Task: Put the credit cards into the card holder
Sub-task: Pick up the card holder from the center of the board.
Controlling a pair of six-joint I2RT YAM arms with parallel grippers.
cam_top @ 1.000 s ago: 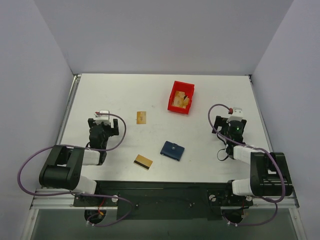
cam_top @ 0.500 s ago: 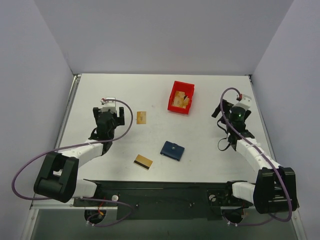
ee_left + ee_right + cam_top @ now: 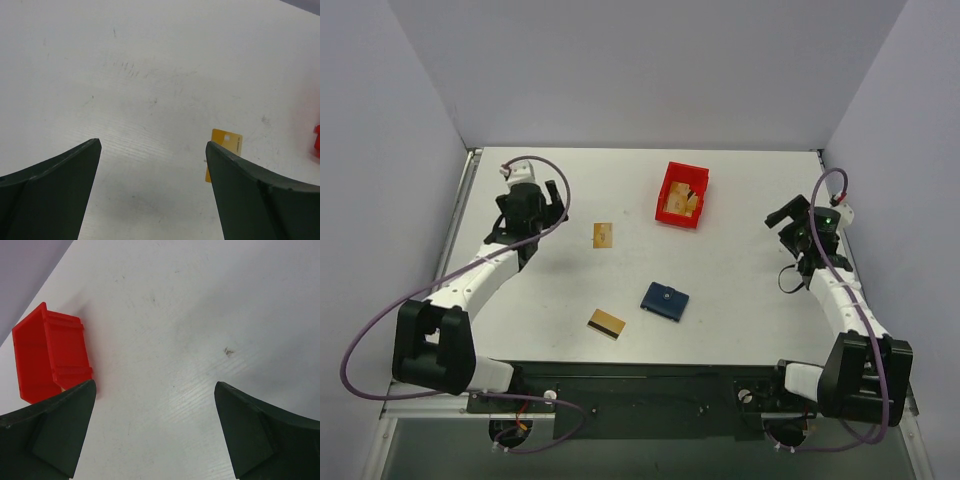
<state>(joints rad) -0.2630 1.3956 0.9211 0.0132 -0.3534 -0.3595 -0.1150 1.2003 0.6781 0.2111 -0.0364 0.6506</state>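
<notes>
1. Table [image 3: 740,190]: white top, fills the middle of the overhead frame, with grey walls on three sides.
2. Left arm [image 3: 470,285]: runs from lower left to upper left of the overhead frame. Left gripper [image 3: 152,144] has its fingers spread wide with nothing between them. Its wrist view shows bare table, the plain card and an edge of the red bin.
3. Right arm [image 3: 840,300]: runs from lower right up the right edge of the overhead frame. Right gripper [image 3: 155,384] has its fingers spread wide too, holds nothing, and sits over bare table.
4. Red bin [image 3: 690,170]: upper centre of the overhead frame, standing on the table. There's something tan inside, can't tell what. It's also at the left edge of the right wrist view, lower corner hidden behind a finger.
5. Wallet [image 3: 665,300]: navy, closed, snap button facing up. Lies flat at lower centre, well apart from both grippers.
6. Striped card [image 3: 606,324]: flat on the table, just left of the wallet and not touching it. Dark stripe runs along one long edge.
7. Plain card [image 3: 603,235]: flat, left of centre, between the left gripper and the bin. In the left wrist view it sits lower right, partly hidden by a finger.
</notes>
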